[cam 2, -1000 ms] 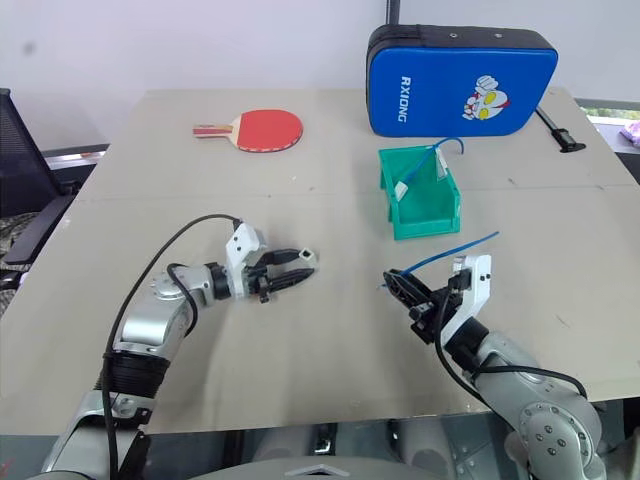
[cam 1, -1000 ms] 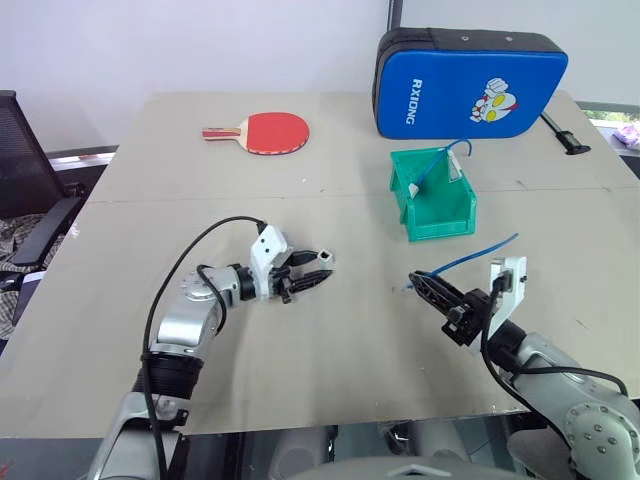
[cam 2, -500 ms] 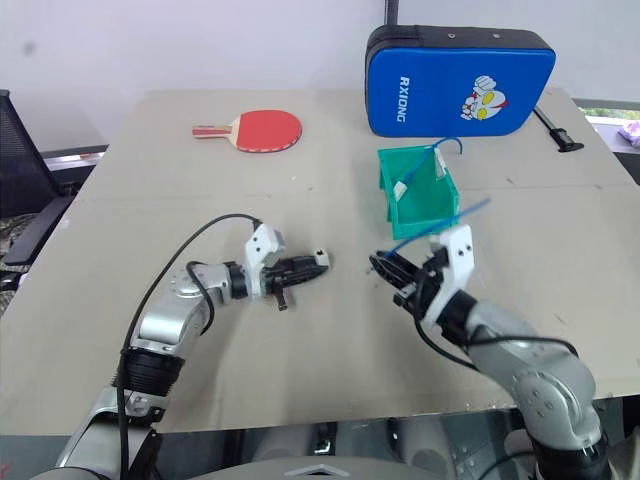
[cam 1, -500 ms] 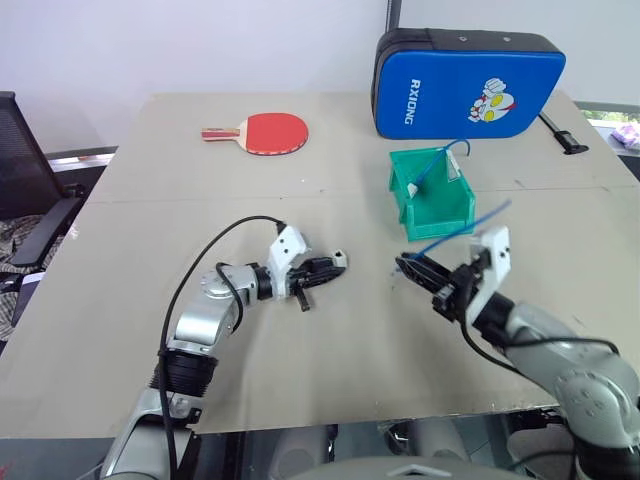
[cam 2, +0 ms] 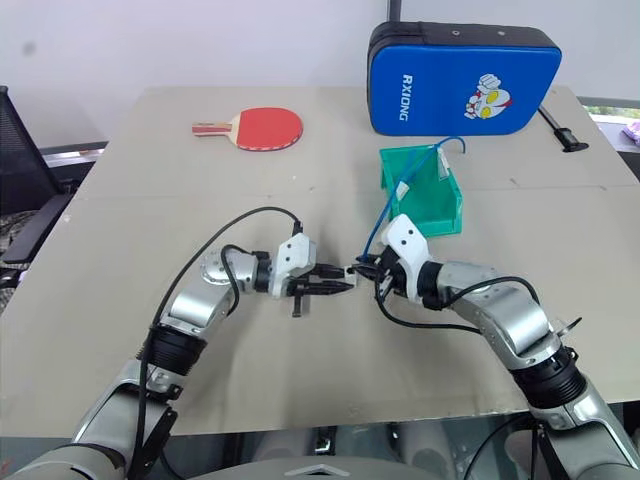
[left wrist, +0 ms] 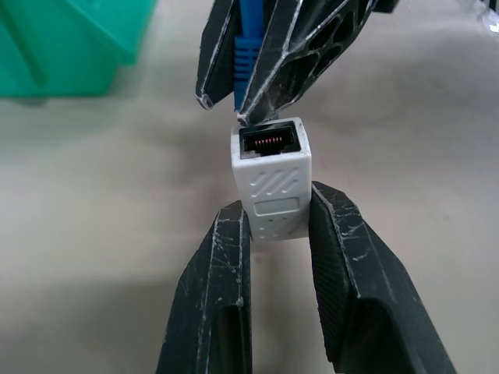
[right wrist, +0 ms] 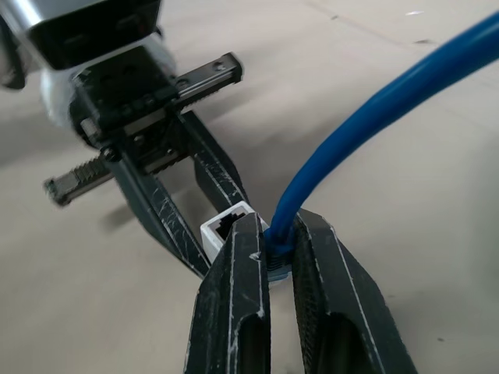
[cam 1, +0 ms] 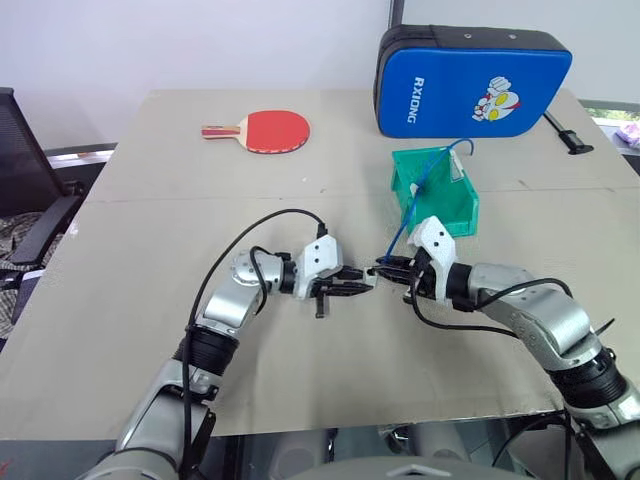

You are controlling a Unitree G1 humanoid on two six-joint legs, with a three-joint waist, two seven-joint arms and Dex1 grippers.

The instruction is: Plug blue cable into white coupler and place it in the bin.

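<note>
Both grippers are meeting mid-table, having closed in from well apart a second ago.

You are holding the white coupler (left wrist: 271,185) in the left gripper (left wrist: 277,222), its two fingers pinched nearly shut on the block's sides, with the dark socket facing the right gripper (right wrist: 275,231). Your right gripper is clamping the blue cable (right wrist: 366,117) near its plug end, fingers shut tight on it, and the plug tip is sitting just at the socket's edge; you cannot tell whether it is entering yet. From your right gripper the cable is running up and back toward the green bin (cam 1: 436,196), which is standing behind that gripper on the table (cam 1: 150,260), before the blue pad (cam 1: 472,80). Another blue cable (cam 1: 444,158) is already lying inside that bin.
</note>
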